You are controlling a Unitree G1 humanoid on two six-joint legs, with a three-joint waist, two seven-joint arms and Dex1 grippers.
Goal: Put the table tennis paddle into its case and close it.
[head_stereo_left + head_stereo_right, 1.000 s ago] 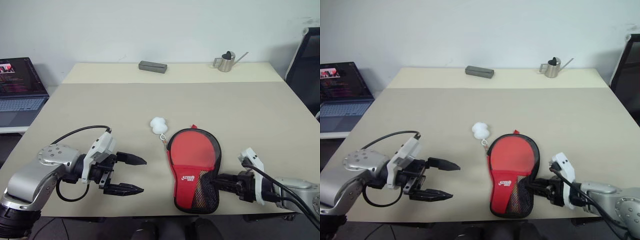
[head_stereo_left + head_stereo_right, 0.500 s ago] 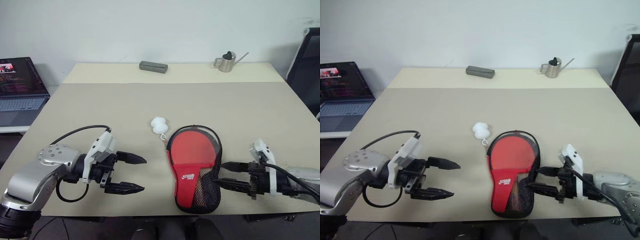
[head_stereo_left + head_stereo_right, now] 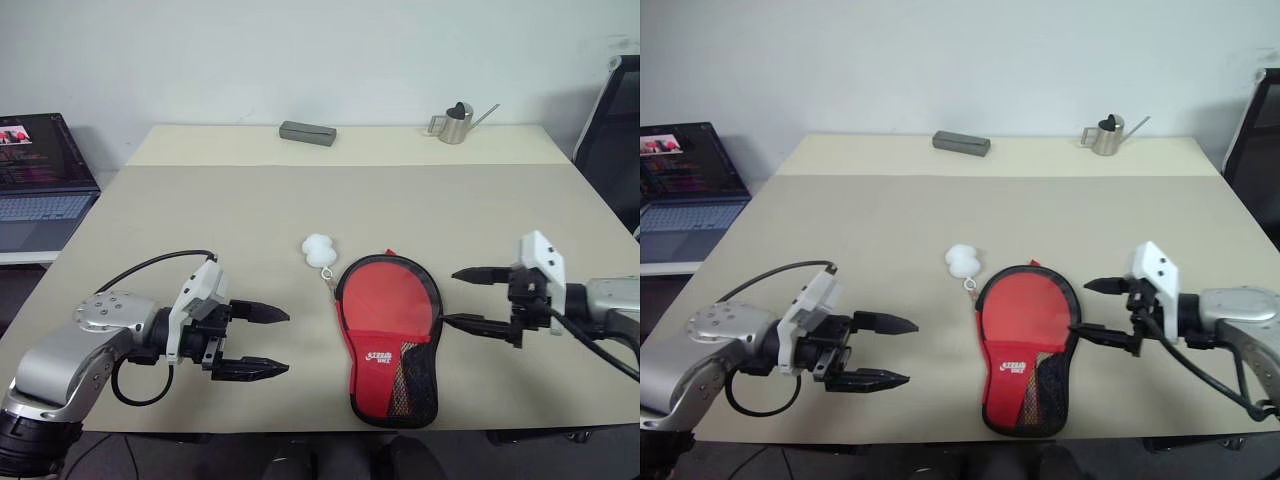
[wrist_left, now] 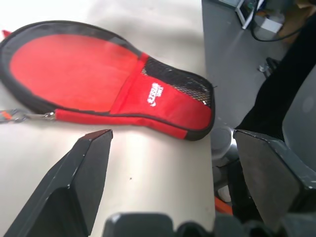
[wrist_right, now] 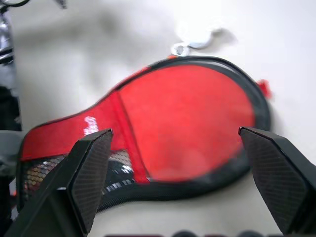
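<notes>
The case [image 3: 388, 330] lies flat near the table's front edge, between my two grippers, round end away from me. It has black trim, a red panel with a white logo [image 4: 154, 94] and a black mesh pocket [image 5: 74, 173]. Its round part is red under a shiny front; I cannot tell whether that is the table tennis paddle's face. My left gripper [image 3: 286, 343] hovers open to the left of the case, pointing at it. My right gripper [image 3: 450, 297] is open just right of the case, one finger above the other, holding nothing.
A white fluffy charm [image 3: 318, 248] on a short chain lies just beyond the case's round end. A grey rectangular box [image 3: 307, 132] and a small metal watering can [image 3: 455, 123] stand at the far edge. A laptop [image 3: 40, 180] sits off the table to the left.
My right gripper has opened, let go of the case's lower right edge, rolled and risen clear of it to the right. The case stays put. The left gripper has not moved.
</notes>
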